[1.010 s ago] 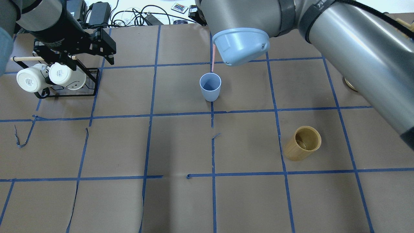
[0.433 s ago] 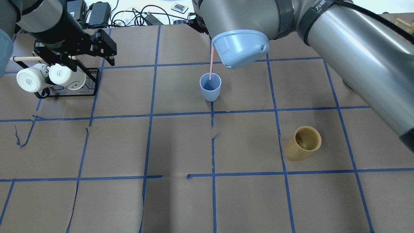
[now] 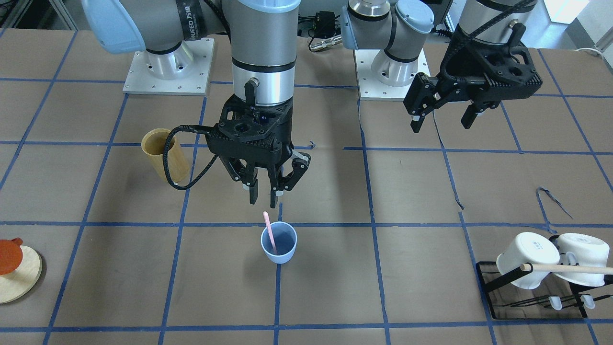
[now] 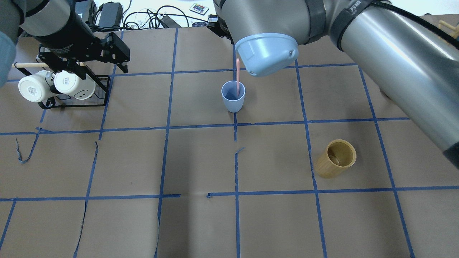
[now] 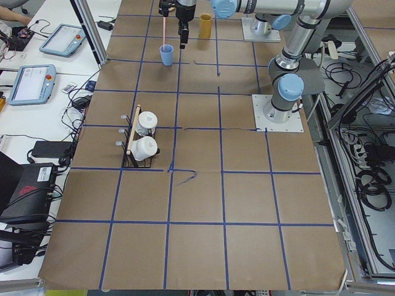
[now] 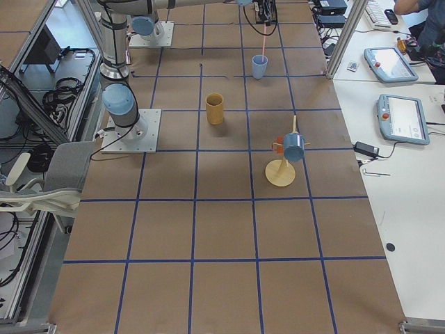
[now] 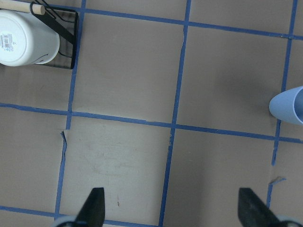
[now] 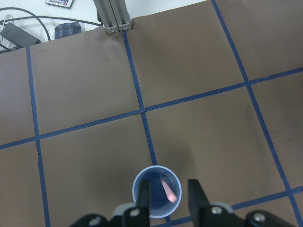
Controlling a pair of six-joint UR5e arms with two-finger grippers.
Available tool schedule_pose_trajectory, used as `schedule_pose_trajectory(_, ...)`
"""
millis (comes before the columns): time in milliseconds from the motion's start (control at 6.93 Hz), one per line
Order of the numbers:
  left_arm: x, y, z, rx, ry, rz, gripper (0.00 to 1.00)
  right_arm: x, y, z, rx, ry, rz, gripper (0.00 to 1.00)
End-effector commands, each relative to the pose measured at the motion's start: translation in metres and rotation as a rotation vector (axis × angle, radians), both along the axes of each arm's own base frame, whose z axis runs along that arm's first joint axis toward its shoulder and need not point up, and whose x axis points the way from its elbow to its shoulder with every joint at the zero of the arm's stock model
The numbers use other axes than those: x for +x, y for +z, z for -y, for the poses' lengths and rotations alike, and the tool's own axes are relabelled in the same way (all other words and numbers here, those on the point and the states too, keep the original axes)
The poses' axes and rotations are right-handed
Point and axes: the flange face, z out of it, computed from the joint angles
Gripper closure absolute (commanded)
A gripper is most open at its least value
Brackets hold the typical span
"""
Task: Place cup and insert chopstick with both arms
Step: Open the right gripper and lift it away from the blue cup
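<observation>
Just released the chopstick (image 3: 269, 232) to lean inside the cup (image 3: 278, 250), right gripper (image 3: 264, 196) parted above, left gripper (image 3: 441, 123) wide and empty; insertion seemingly done.

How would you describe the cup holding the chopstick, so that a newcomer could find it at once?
On the brown table with its blue tape grid, look near the middle, just under the right arm's open tool. A small light-blue cup stands upright there. Unlike the tan cup and the white mugs on their rack, it alone holds a pink chopstick.
</observation>
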Motion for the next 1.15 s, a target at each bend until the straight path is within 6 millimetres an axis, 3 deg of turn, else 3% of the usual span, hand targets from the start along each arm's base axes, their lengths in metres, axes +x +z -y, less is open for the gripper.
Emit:
schedule_pose_trajectory(0, -0.001, 0.001, 0.000, -0.002, -0.001, -0.006, 0.00, -0.004, 0.009, -0.002, -0.004, 0.004, 0.001, 0.00)
schedule_pose_trajectory(289, -0.002, 0.001, 0.000, -0.002, -0.001, -0.007, 0.00, -0.046, 0.017, -0.008, 0.152, -0.044, -0.058, 0.00)
schedule_pose_trajectory(722, -0.002, 0.001, 0.001, -0.003, 0.002, -0.014, 0.00, -0.124, 0.025, -0.012, 0.356, 0.047, -0.120, 0.00)
schedule_pose_trajectory(866, -0.002, 0.000, 0.001, -0.001, 0.003, -0.013, 0.00, -0.160, 0.018, -0.013, 0.484, 0.017, -0.034, 0.00)
schedule_pose_trajectory(1010, -0.002, -0.001, 0.002, 0.000, 0.000, -0.012, 0.00, -0.195, 0.026, -0.021, 0.536, 0.106, -0.055, 0.00)
